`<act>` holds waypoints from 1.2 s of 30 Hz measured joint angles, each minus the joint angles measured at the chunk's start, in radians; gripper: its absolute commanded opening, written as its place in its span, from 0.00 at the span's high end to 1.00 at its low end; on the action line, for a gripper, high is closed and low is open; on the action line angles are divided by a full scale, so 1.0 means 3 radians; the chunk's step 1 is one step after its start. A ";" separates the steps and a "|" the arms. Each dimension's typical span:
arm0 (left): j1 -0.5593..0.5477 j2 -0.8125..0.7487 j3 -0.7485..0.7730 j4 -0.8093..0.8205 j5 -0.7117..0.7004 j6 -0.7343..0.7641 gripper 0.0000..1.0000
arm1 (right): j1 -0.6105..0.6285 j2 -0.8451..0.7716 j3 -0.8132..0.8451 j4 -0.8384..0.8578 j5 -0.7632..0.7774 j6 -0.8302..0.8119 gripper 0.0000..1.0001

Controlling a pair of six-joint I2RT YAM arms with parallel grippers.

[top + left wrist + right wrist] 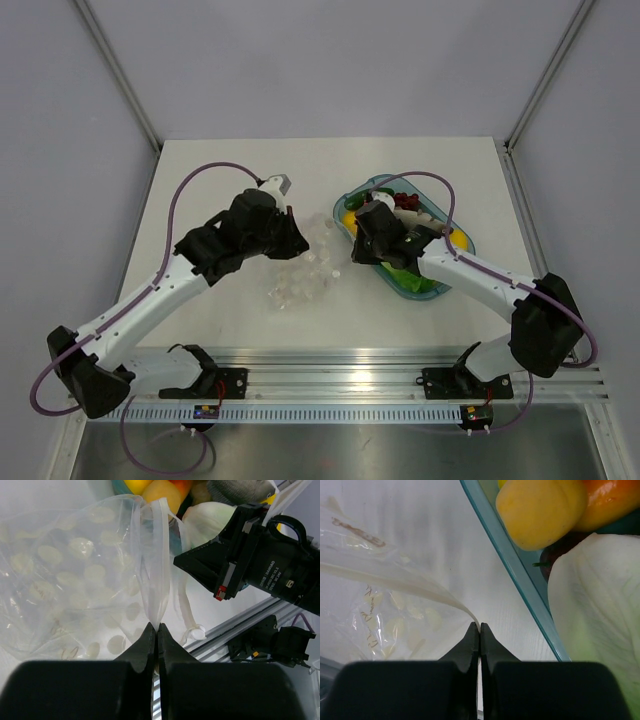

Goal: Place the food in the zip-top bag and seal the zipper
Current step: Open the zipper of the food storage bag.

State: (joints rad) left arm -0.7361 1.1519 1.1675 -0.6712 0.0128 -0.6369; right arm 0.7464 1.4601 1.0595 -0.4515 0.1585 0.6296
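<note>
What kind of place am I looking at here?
Probably a robot lab test cell: a white table walled by plain grey panels, left arm and right arm bolted to a metal rail, toy food in a tray.

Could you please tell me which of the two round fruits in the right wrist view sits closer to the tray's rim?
The yellow lemon; it lies right beside the teal tray rim, while the orange sits beyond it.

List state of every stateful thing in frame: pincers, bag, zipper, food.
Left pincer, shut on the mouth edge of the clear crinkly plastic zip-top bag.
Right pincer, shut on the same bag's edge.
Bag, empty of food.
Whitish zipper strip, unsealed.
Yellow toy lemon, in the teal oval tray.
</note>
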 measured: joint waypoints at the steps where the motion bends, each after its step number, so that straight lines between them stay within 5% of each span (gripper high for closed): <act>1: 0.0017 0.0017 -0.0001 0.0043 0.0031 -0.0005 1.00 | 0.0000 -0.0020 -0.0001 0.0004 0.0029 0.0000 1.00; 22: 0.0074 0.0487 -0.0018 0.0421 0.0224 0.0065 1.00 | 0.0000 -0.0089 0.0037 -0.0027 0.0261 -0.0013 0.95; 29: 0.0074 0.0506 -0.0025 0.0510 0.0237 0.0065 1.00 | 0.0000 -0.0111 0.0047 -0.0020 0.0256 -0.0015 0.73; 36: 0.0074 0.0587 -0.0062 0.0554 0.0238 0.0061 1.00 | 0.0000 -0.0114 0.0125 -0.0076 0.0257 -0.0067 0.66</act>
State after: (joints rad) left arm -0.7139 1.3281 1.1488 -0.5049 0.0841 -0.6186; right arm 0.7464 1.4258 1.0969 -0.4744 0.2356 0.6094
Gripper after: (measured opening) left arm 0.012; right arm 0.307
